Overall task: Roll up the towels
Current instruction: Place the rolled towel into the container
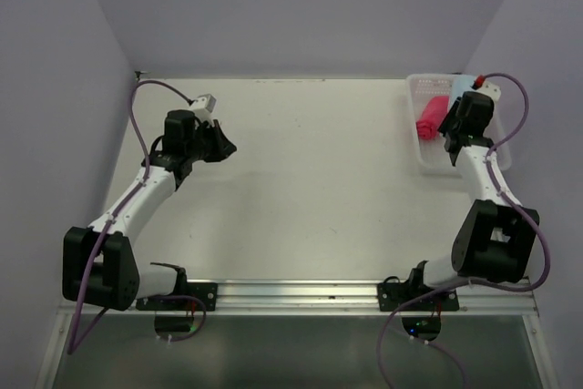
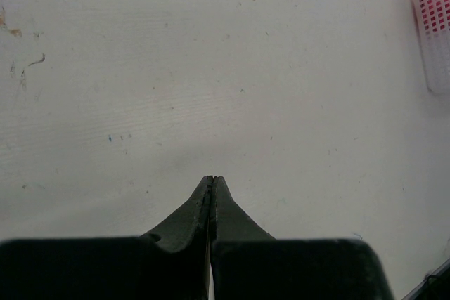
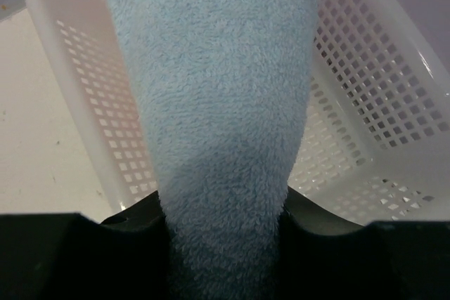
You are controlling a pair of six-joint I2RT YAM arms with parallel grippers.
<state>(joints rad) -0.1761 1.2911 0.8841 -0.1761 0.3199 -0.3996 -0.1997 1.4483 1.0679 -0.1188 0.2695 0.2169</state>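
Holds the light blue towel (image 3: pixel 218 89) in the right pincer (image 3: pixel 225 219), jaws partway closed with the terry bunched thick between them. Narrow at the grip, fanning wider farther ahead of the fingertips. Fuzzy looped pile, pale even blue, shaded darker right at the jaws. Stretches out ahead of that pincer over the white mesh basket (image 3: pixel 365 89), with basket walls showing on both sides of the cloth. Can't tell whether the far end touches the basket floor.

From the top view, shows only a small blue patch (image 1: pixel 462 86) just beyond the right pincer (image 1: pixel 455 125), the rest hidden.

Shows the red-pink towel (image 1: pixel 430 117) inside the same basket (image 1: pixel 437 168), just beside the right pincer on its left. Compact lump, bright pink-red. Rolled or merely bunched, can't tell.

Has the left pincer (image 2: pixel 212 180) fully closed, tips pressed together, nothing between them. Points out over the bare table (image 2: pixel 211 68), well clear of it. Well apart from both towels. Catches a basket corner (image 2: pixel 436 33) far ahead and to the right of the left pincer (image 1: pixel 223 145), with pink visible through the mesh.
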